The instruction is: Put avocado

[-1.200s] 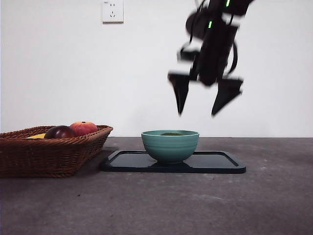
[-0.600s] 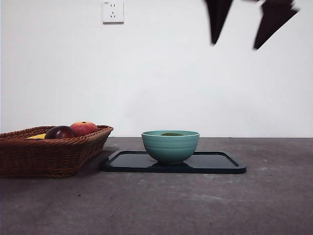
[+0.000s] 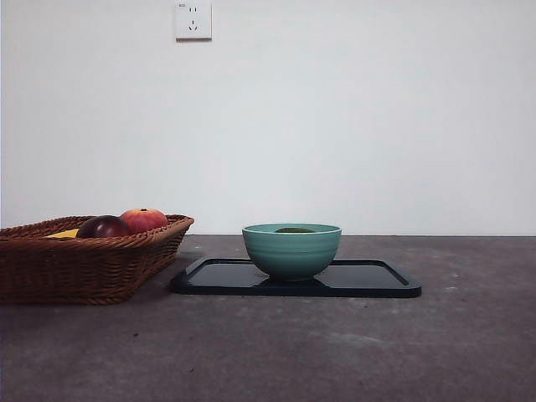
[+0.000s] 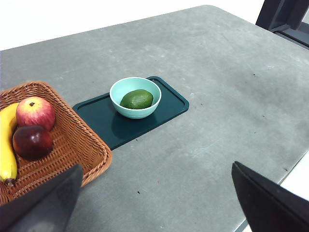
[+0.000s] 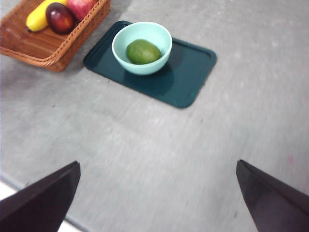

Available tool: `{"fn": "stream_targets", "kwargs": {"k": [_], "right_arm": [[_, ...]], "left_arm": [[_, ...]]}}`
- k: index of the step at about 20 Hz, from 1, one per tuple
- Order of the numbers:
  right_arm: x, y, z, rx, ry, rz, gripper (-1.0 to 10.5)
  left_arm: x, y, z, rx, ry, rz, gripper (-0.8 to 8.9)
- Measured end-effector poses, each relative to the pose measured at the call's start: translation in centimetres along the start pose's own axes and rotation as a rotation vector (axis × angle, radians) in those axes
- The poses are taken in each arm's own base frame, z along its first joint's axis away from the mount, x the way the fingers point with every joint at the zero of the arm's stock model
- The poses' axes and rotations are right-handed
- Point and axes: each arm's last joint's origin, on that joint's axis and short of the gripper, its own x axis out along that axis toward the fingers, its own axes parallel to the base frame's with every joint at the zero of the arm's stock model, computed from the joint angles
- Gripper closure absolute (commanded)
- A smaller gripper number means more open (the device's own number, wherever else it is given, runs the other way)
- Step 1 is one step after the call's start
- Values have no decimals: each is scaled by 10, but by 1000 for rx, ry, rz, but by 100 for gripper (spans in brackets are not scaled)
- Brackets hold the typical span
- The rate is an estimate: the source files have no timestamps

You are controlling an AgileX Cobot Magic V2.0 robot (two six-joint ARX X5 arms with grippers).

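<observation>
Avocado [image 4: 136,99] in the bowl [image 4: 135,97], both arms raised clear.

We see the avocado lying inside the pale green bowl, which stands on the dark tray [image 4: 165,108] on the grey table [image 4: 217,72]. From the front only its top [image 3: 294,229] shows above the bowl's rim. In the left wrist view the wicker basket [image 4: 82,145] sits at about 8 o'clock from the bowl, its corner just beside the tray; it carries a banana [image 4: 6,145], a red apple-like fruit [image 4: 35,112] and a dark maroon fruit [image 4: 32,142]. We find our left gripper [image 4: 159,198] high above the table with jaws spread wide, holding nothing. Our right gripper [image 5: 159,198] also hangs high, jaws released and empty, with the bowl at about 12 o'clock ahead of it. Neither arm shows in the front view, where a wall socket [image 3: 193,19] sits above the basket.
</observation>
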Motion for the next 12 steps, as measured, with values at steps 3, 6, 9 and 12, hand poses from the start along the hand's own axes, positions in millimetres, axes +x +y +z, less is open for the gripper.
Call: {"fn": "stream_targets", "kwargs": {"k": [3, 6, 9, 12], "right_arm": [[-24, -5, -25, 31, -72, 20, 428], [-36, -7, -35, 35, -123, 31, 428], [-37, -7, -36, 33, -120, 56, 428], [-36, -7, -36, 33, -119, 62, 428]], "left_arm": [[0, 0, 0, 0, 0, 0, 316], [0, 0, 0, 0, 0, 0, 316], [0, 0, 0, 0, 0, 0, 316], [0, 0, 0, 0, 0, 0, 316]]}}
